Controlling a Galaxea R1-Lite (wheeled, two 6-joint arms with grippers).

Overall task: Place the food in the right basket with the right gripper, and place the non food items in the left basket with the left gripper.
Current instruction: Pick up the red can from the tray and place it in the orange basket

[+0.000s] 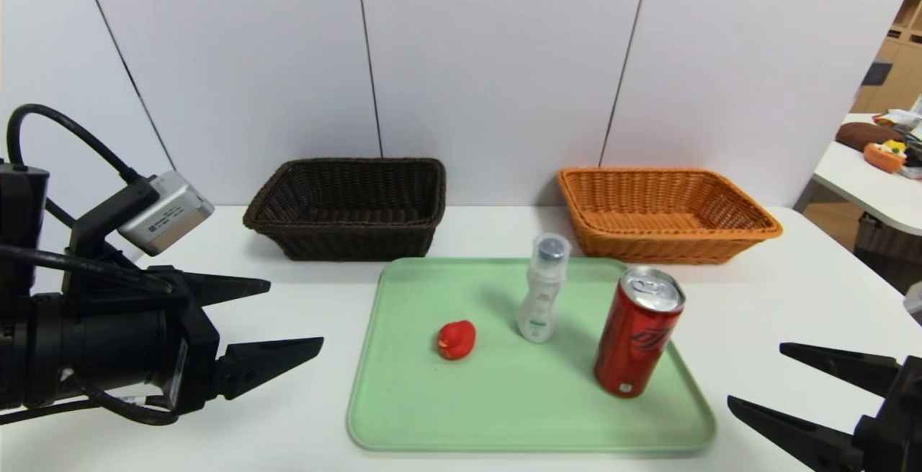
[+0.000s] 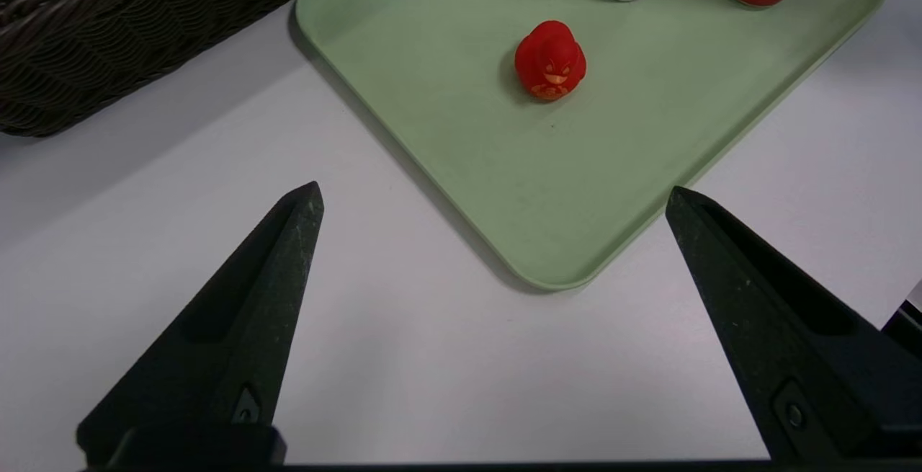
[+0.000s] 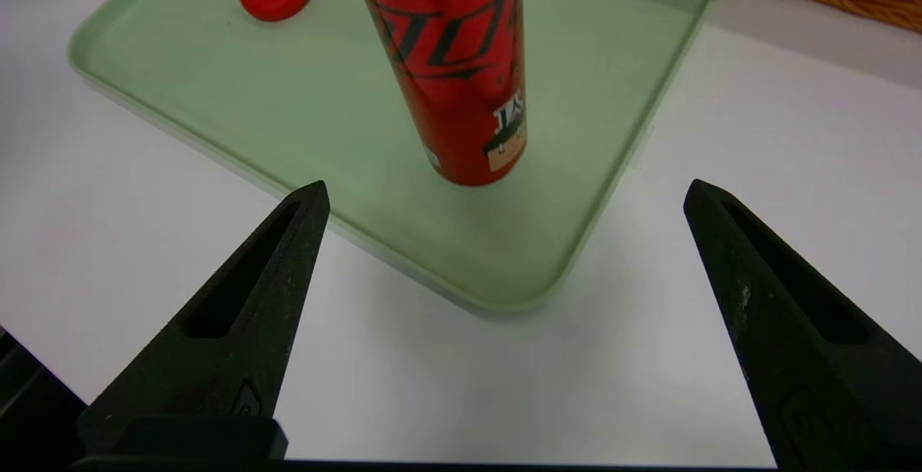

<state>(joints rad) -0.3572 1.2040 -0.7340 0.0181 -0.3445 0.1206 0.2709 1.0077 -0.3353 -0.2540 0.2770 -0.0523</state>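
Note:
On a green tray (image 1: 432,414) stand a tall red can (image 1: 637,331), a white bottle (image 1: 542,292) with a clear cap, and a small red duck (image 1: 457,339). The dark brown basket (image 1: 346,207) sits at the back left, the orange basket (image 1: 666,214) at the back right; both look empty. My left gripper (image 1: 295,315) hovers open to the left of the tray, with the duck (image 2: 549,61) ahead of it in the left wrist view. My right gripper (image 1: 755,375) is open at the tray's near right corner, facing the can (image 3: 454,61). Neither holds anything.
The white table (image 1: 792,299) ends at a white panel wall behind the baskets. Another table (image 1: 871,176) with clutter stands off to the far right. Bare tabletop lies on both sides of the tray.

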